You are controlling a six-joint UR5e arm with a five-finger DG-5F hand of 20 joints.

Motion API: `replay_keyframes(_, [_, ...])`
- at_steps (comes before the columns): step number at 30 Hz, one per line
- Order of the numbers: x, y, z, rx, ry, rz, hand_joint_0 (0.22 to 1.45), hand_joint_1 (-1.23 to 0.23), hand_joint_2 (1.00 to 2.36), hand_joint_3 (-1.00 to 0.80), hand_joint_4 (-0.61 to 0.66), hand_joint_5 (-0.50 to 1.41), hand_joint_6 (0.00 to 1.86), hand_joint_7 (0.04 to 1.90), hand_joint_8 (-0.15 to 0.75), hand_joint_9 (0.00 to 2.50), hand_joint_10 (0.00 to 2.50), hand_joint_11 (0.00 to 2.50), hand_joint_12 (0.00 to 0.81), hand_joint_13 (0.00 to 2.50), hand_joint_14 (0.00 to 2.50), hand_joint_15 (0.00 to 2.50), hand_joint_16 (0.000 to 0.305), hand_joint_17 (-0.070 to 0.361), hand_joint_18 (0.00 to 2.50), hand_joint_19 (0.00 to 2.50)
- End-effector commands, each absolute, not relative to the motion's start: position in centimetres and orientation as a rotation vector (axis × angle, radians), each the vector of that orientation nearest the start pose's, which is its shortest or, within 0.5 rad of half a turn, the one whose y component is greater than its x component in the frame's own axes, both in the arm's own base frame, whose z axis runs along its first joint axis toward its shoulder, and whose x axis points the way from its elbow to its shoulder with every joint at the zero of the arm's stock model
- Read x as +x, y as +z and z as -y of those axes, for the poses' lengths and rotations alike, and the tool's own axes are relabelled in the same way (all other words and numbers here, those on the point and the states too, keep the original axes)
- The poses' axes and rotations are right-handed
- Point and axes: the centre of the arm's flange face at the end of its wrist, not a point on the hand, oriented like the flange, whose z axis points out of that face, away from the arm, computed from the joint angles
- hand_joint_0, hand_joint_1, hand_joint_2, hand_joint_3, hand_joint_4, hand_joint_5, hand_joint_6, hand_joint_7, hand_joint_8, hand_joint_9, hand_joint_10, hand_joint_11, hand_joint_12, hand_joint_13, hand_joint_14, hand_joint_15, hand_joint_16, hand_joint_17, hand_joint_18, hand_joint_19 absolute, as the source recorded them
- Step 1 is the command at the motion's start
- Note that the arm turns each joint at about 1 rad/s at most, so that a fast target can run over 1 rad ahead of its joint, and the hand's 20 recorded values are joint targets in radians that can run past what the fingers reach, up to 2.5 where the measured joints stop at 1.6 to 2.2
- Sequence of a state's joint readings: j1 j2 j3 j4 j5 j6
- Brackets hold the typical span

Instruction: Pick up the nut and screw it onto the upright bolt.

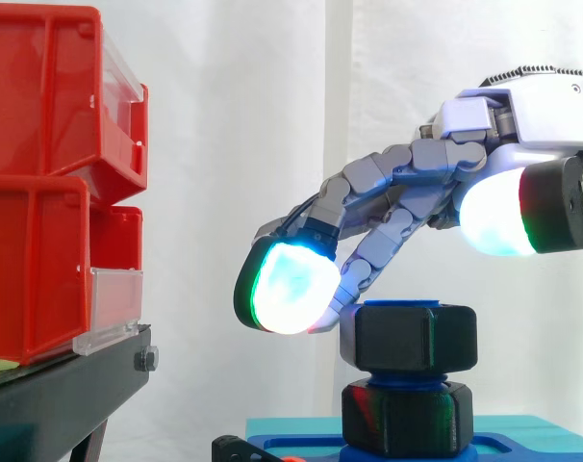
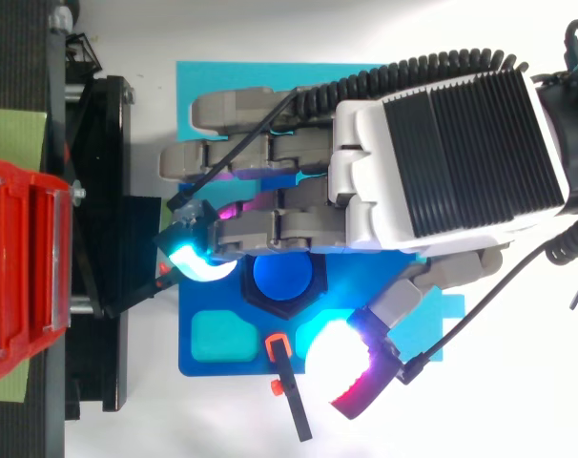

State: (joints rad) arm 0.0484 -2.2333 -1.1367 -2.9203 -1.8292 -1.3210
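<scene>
A black hex nut (image 1: 417, 337) sits at the top of the upright blue bolt (image 2: 281, 277), whose round blue end shows inside the nut from above. A second black nut (image 1: 407, 419) sits lower on the same bolt, against the blue base plate (image 2: 213, 361). My hand (image 1: 436, 159) hovers over the upper nut, fingers loosely bent. A glowing cyan fingertip (image 1: 290, 287) hangs just left of the nut, and a slimmer finger touches its upper left edge. The thumb pad (image 2: 339, 355) is off to the nut's other side, higher up and apart from it.
Stacked red bins (image 1: 41, 183) stand on a black stand (image 1: 61, 395) to the left. The base plate lies on a teal mat (image 2: 232, 81) and has a teal rounded recess (image 2: 222, 334). A black and orange clamp (image 2: 287, 386) juts from the plate's edge.
</scene>
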Motion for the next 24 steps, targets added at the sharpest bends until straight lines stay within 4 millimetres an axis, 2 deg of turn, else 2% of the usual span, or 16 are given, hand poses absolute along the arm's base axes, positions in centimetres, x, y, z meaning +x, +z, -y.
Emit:
replay_keyframes(1, [74.3, 30.8, 7.3, -0.042, 0.439, -1.593, 0.46, -0.3, 1.0, -0.5, 0.19, -0.13, 0.5, 0.71, 0.227, 0.56, 0.0, 0.0, 0.315, 0.23, 0.0, 0.0, 0.036, 0.08, 0.0, 0.0])
replay_keyframes(8, [74.3, 30.8, 7.6, -0.037, 0.436, -1.596, 0.47, -0.31, 1.0, -0.5, 0.2, -0.13, 0.5, 0.72, 0.247, 0.7, 0.0, 0.0, 0.314, 0.35, 0.0, 0.0, 0.035, 0.079, 0.0, 0.0])
replay_keyframes(14, [74.2, 30.8, 7.9, -0.034, 0.432, -1.596, 0.49, -0.33, 1.0, -0.5, 0.24, -0.1, 0.5, 0.85, 0.253, 0.87, 0.0, 0.0, 0.302, 0.5, 0.0, 0.0, 0.032, 0.072, 0.0, 0.0])
replay_keyframes(24, [74.2, 30.7, 8.3, -0.029, 0.429, -1.599, 0.51, -0.35, 1.0, -0.5, 0.25, -0.07, 0.5, 0.98, 0.263, 1.08, 0.0, 0.0, 0.284, 0.72, 0.0, 0.01, 0.03, 0.067, 0.22, 0.0])
